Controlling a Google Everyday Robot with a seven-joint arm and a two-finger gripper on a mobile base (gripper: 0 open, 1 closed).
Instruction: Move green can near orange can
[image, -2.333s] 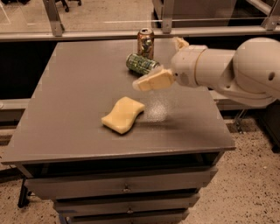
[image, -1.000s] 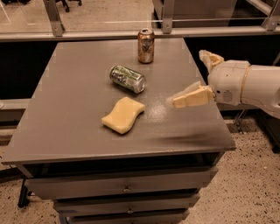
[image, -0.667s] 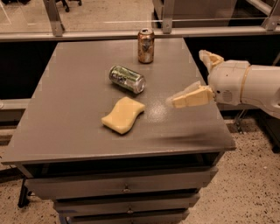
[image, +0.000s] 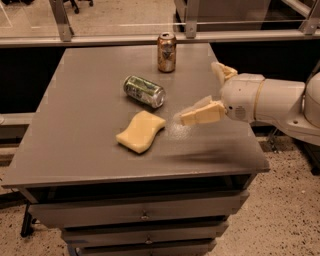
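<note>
The green can (image: 144, 91) lies on its side near the middle of the grey table (image: 90, 135), silver top pointing right and toward me. The orange can (image: 166, 52) stands upright at the table's far edge, a short way behind and right of the green can. My gripper (image: 210, 92) hovers over the right part of the table, right of the green can and apart from it. Its two pale fingers are spread wide, one (image: 200, 113) reaching forward-left, the other (image: 222, 71) behind. It holds nothing.
A yellow sponge (image: 141, 131) lies in front of the green can. The table has drawers (image: 140, 215) below its front edge. A metal rail (image: 125, 39) and glass partition run behind the table. Speckled floor lies to the right.
Since 2.3 s ago my gripper has drawn back to the right, away from the green can, which rolled forward-left and lies free. Over the last second my gripper has moved a little to the left.
</note>
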